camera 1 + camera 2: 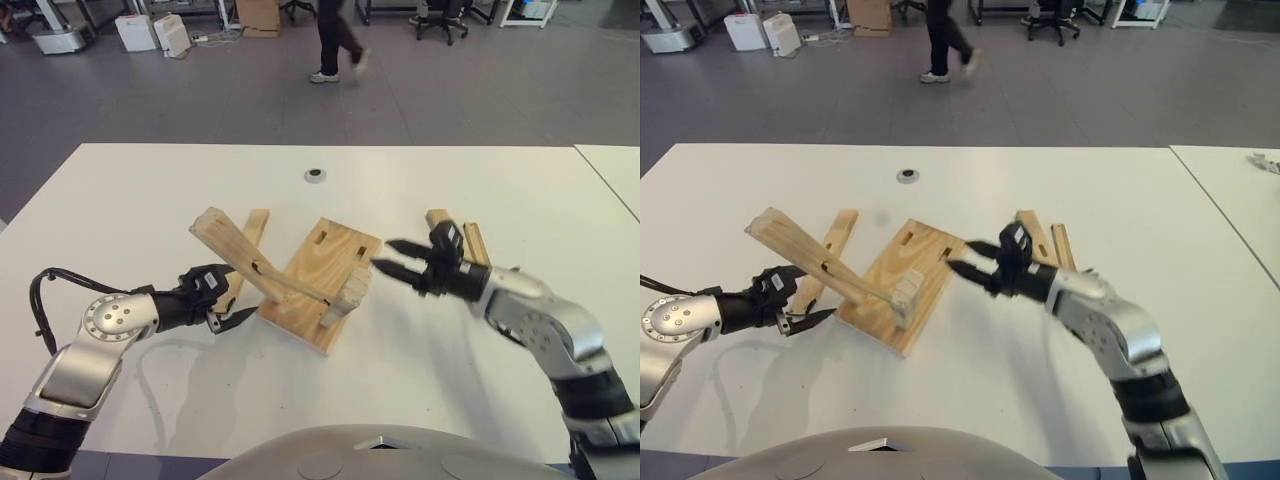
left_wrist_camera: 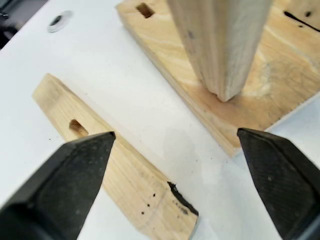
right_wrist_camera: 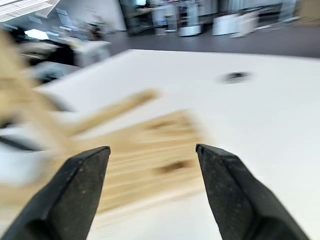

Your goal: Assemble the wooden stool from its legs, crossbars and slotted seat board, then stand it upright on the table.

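- wooden seat board (image 1: 310, 272) lies flat in the middle of the white worktop (image 1: 150, 200), with an open slot (image 1: 324, 237) showing near its far edge.
- tilted leg (image 1: 250, 258) slants across the board. Its high end is out past the left side and its low end is on the board near its left edge. whether it sits in a slot cannot be told.
- loose leg (image 2: 100, 170) lies flat just beside the board's left edge. two more sticks (image 1: 474, 243) lie behind the right arm.
- left gripper (image 2: 176, 134) hangs low over the gap between the loose leg and the board, jaws spread wide and holding nothing.
- right gripper (image 1: 383, 254) points at the board's far, slotted end from just beside it, jaws also spread and empty.
- likely step: taking hold of the board's edges with both grippers.
- to do it well, close the right jaws squarely on the board's slotted end.
- use the left to grip the board's other edge.
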`<state>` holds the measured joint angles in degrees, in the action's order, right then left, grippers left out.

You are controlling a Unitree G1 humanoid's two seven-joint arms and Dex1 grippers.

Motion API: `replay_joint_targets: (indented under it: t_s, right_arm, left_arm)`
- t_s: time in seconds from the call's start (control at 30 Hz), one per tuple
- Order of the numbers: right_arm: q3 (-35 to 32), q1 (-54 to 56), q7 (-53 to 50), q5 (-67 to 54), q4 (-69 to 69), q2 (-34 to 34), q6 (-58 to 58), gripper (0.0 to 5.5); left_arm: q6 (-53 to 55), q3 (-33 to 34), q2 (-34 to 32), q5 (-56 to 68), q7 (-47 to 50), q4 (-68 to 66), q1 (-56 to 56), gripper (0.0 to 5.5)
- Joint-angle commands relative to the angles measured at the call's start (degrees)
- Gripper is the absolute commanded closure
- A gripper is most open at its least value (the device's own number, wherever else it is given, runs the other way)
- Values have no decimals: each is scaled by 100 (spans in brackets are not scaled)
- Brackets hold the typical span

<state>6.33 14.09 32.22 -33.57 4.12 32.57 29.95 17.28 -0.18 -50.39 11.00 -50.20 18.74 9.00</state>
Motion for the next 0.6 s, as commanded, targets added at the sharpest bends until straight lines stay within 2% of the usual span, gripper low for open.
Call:
replay_joint_targets:
  t_s: [0.03,0.17,0.27,0.33,0.4,0.43,0.5,0.6]
  right_arm:
    - [492,1813,-258,1539,-2990,-650,-1342,228]
    - [1207,3238,-470,2894,-6045,-1556,-2593,228]
    - [1809,3570,-197,3738,-7121,-1811,-3144,228]
    - [2058,3596,134,4143,-7501,-1775,-3414,228]
    - [1911,3498,898,4117,-7715,-1684,-3673,228]
    - [1768,3370,1658,3981,-7744,-1559,-3761,228]
    - [1751,2967,3158,3930,-7639,-1039,-4078,228]
    - [1696,2030,4213,3683,-6823,-121,-4618,228]
  left_arm:
    - [59,-271,-321,-167,-404,216,-297,102]
    - [41,-935,-407,-628,-692,163,-405,102]
    - [-110,-1357,-390,-1007,-862,-29,-689,102]
    - [-313,-1586,-137,-1242,-794,-249,-991,102]
    - [-530,-1826,208,-1534,-541,-540,-1287,102]
    - [-596,-1922,386,-1675,-386,-681,-1424,102]
    - [-545,-1915,767,-1750,-91,-841,-1680,102]
    - [-460,-1822,1199,-1768,206,-1378,-2125,102]
